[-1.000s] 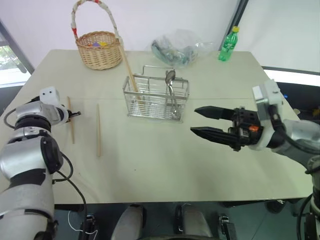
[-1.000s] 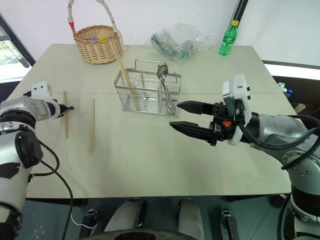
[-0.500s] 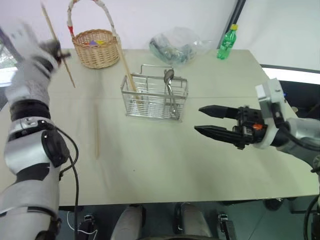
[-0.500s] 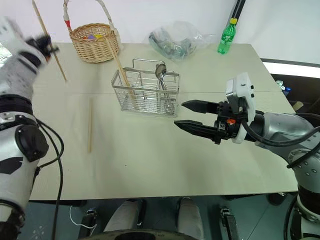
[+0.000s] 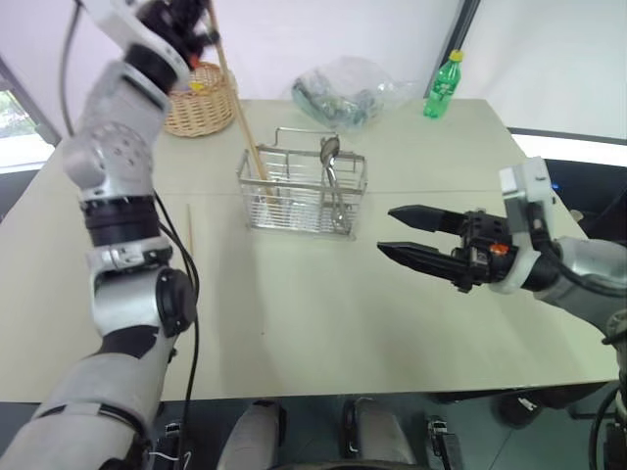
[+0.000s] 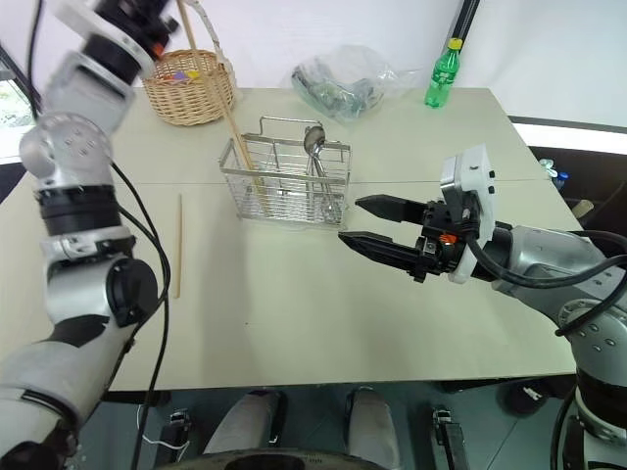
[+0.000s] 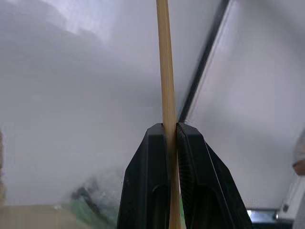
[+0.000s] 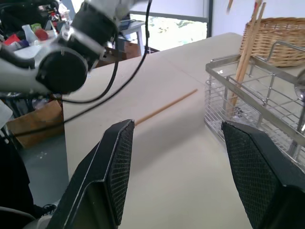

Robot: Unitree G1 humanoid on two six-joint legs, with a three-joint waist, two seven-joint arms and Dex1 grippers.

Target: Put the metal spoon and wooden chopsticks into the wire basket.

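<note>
The left claw [image 7: 169, 143] is clamped on a long, thin, light-brown wooden chopstick [image 7: 165, 71], its two black fingers [image 7: 147, 181] pressed against the stick on either side. In the head views this claw sits high in the upper left of the frame, above the round woven wicker basket [image 5: 201, 98].

The right claw [image 5: 392, 232] hovers over the beige tabletop [image 5: 323, 313] at centre right with its jaws spread wide and nothing between them.

The rectangular silver wire basket [image 5: 304, 191] stands at upper centre. A small shiny metal spoon [image 5: 331, 157] stands in it toward its right side, and a wooden stick [image 5: 250, 147] leans out of its left end. Another chopstick [image 5: 190, 230] lies flat on the tabletop at the left, well apart from the wire basket.

A clear plastic bag [image 5: 348, 88] and a green bottle [image 5: 443, 86] sit along the top edge.
</note>
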